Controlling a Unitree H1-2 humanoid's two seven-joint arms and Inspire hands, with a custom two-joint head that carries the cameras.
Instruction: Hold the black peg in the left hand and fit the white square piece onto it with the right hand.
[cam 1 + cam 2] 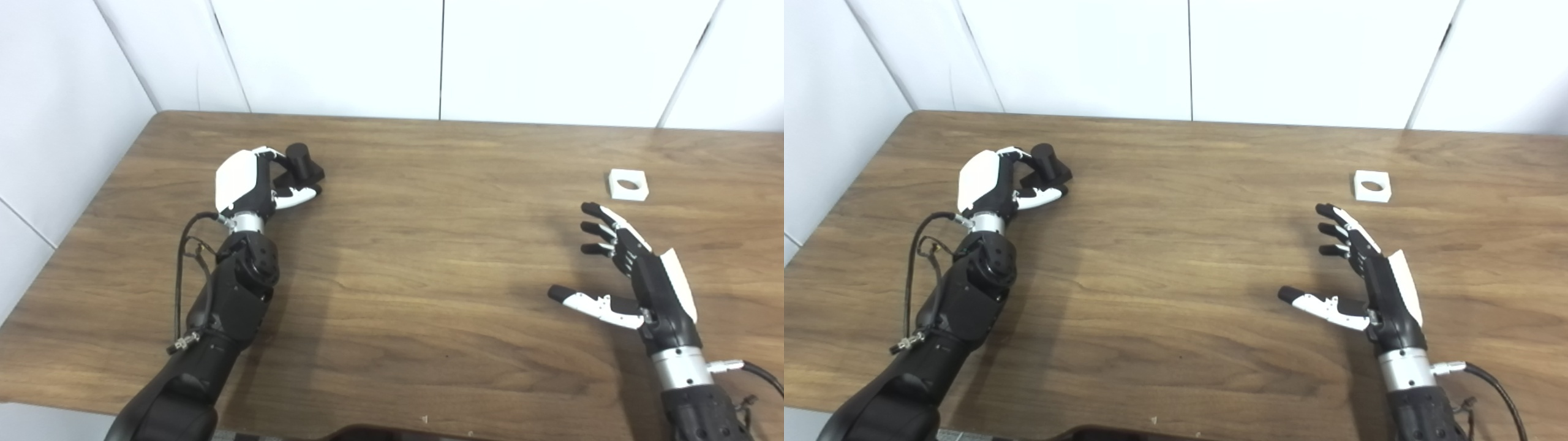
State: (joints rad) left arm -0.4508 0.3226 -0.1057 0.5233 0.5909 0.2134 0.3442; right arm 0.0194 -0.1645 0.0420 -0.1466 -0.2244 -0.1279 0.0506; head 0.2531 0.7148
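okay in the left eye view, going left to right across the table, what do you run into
left hand → black peg → right hand; the white square piece sits above the right hand's span, so its place in the order is unclear.

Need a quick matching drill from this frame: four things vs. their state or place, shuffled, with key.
Things:
1. black peg
2. white square piece
3. left hand
4. right hand

States:
A. open, fingers spread, holding nothing
B. flat on the table, far right, untouched
C. curled around the peg
D. standing upright at far left

Pairs: 1-D, 2-B, 3-C, 4-A
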